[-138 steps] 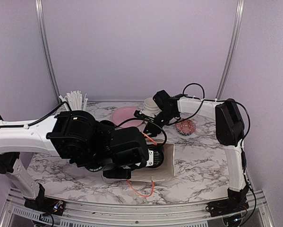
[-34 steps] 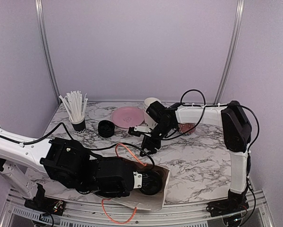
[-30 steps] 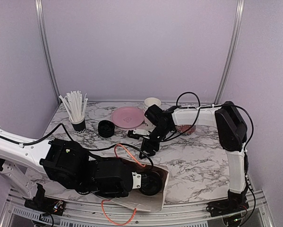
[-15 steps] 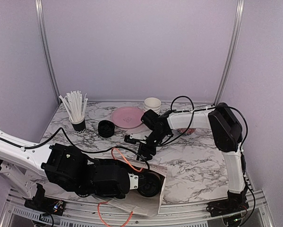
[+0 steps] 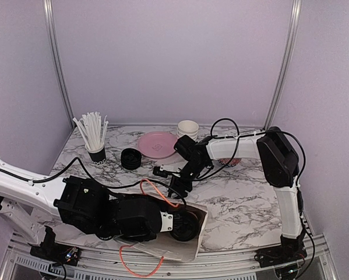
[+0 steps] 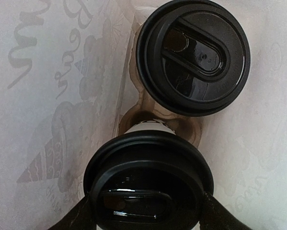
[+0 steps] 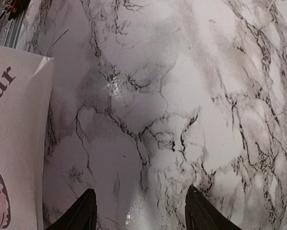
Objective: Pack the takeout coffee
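Observation:
In the left wrist view two takeout coffee cups with black dome lids stand inside a printed paper bag (image 6: 52,96), in a brown cardboard carrier. My left gripper (image 6: 148,211) is shut on the near cup (image 6: 148,177), one finger on each side below its lid. The far cup (image 6: 193,55) stands free beside it. In the top view the bag (image 5: 200,233) lies tilted at the table's front edge, with my left gripper (image 5: 183,226) reaching into its mouth. My right gripper (image 5: 173,185) (image 7: 139,191) is open and empty, low over the marble just beyond the bag.
A black cup of white straws (image 5: 96,153), a stack of black lids (image 5: 130,158), a pink plate (image 5: 157,143) and stacked lidless white cups (image 5: 187,128) stand along the back. The bag's orange cord handle stands up beside the left gripper. The bag's edge (image 7: 14,143) lies left of the right fingers.
The left arm came down and drew the bag to the front edge, tilting it. In the last second the right gripper moved left and nearer, towards the bag.

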